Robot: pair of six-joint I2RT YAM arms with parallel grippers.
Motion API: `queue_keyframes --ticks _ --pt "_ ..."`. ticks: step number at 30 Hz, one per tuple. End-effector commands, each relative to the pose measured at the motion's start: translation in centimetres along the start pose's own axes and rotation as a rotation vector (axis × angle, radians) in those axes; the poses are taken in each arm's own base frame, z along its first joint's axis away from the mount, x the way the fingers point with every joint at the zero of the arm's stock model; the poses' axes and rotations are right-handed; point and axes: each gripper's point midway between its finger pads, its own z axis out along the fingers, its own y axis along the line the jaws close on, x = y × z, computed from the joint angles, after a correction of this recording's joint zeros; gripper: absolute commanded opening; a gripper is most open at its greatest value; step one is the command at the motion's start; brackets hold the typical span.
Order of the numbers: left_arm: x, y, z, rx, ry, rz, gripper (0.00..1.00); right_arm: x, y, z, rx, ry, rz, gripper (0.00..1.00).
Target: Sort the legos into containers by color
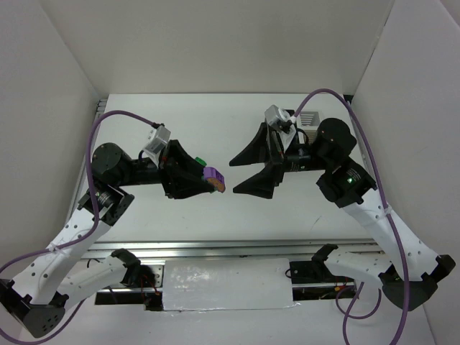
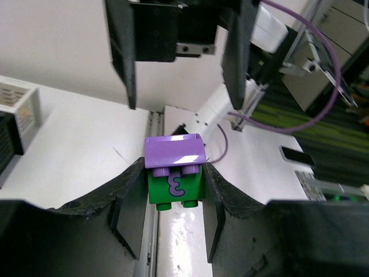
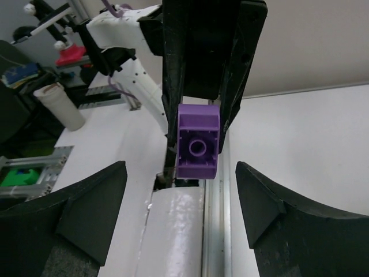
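My left gripper (image 2: pixel 174 176) is shut on a small stack of two legos held above the table: a green brick (image 2: pixel 176 186) with a purple squiggle, and a purple brick (image 2: pixel 174 151) joined to it. The stack shows in the top view (image 1: pixel 213 176) and the purple brick's hollow underside shows in the right wrist view (image 3: pixel 198 148). My right gripper (image 1: pixel 232 176) is wide open and empty, facing the stack, its fingertips just right of it; in its own view (image 3: pixel 180 173) the brick hangs between and beyond the fingers. A white container (image 1: pixel 309 118) peeks out behind the right arm. Other legos are hidden.
A white bin (image 2: pixel 20 105) and a black bin (image 2: pixel 7 141) stand at the left edge of the left wrist view. A metal rail with a white taped patch (image 1: pixel 226 284) runs along the table's near edge. White walls (image 1: pixel 57 79) enclose the table on three sides.
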Motion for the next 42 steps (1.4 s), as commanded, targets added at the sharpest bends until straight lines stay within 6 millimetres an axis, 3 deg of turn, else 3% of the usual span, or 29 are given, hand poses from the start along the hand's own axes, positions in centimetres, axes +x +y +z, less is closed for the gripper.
queue_keyframes --ticks 1,7,10,14,20,21,22,25,31,34,38,42 --pt "0.0 -2.4 0.1 0.15 0.015 0.099 0.0 -0.7 1.3 0.2 -0.084 0.01 0.042 0.83" --pt "0.3 -2.4 0.3 0.15 0.02 0.106 0.0 -0.7 0.5 1.4 -0.062 0.03 0.1 0.79" --pt "0.3 -2.4 0.4 0.155 0.02 0.107 0.0 0.4 -0.6 2.5 -0.002 0.068 0.119 0.75" --pt "0.3 -1.8 0.6 0.128 0.022 0.097 0.0 1.5 0.2 3.3 -0.051 0.096 0.126 0.64" --pt "0.4 -0.8 0.9 0.09 0.026 0.073 0.0 2.4 1.0 3.7 -0.087 0.12 0.111 0.62" --pt "0.4 -0.9 0.9 0.09 0.025 0.074 0.0 2.5 1.0 3.8 -0.092 0.122 0.111 0.58" --pt "0.4 -0.8 0.9 0.089 0.024 0.072 0.0 2.5 1.0 3.8 -0.094 0.121 0.111 0.38" --pt "0.4 -1.1 0.9 0.103 0.024 0.075 0.0 2.6 0.6 4.0 -0.077 0.122 0.113 0.04" --pt "0.5 -1.7 0.6 0.122 0.027 0.093 0.0 3.0 0.0 3.7 -0.056 0.133 0.069 0.0" --pt "0.5 -1.8 0.4 0.12 0.023 0.1 0.0 2.3 -0.3 3.0 -0.044 0.107 0.044 0.0" --pt "0.6 -1.2 0.5 0.077 0.024 0.094 0.0 0.1 -2.3 0.0 0.078 0.013 0.004 0.0" --pt "0.3 -0.4 0.6 0.023 0.018 0.083 0.0 -1.2 -3.6 -1.4 0.187 -0.055 -0.034 0.0"
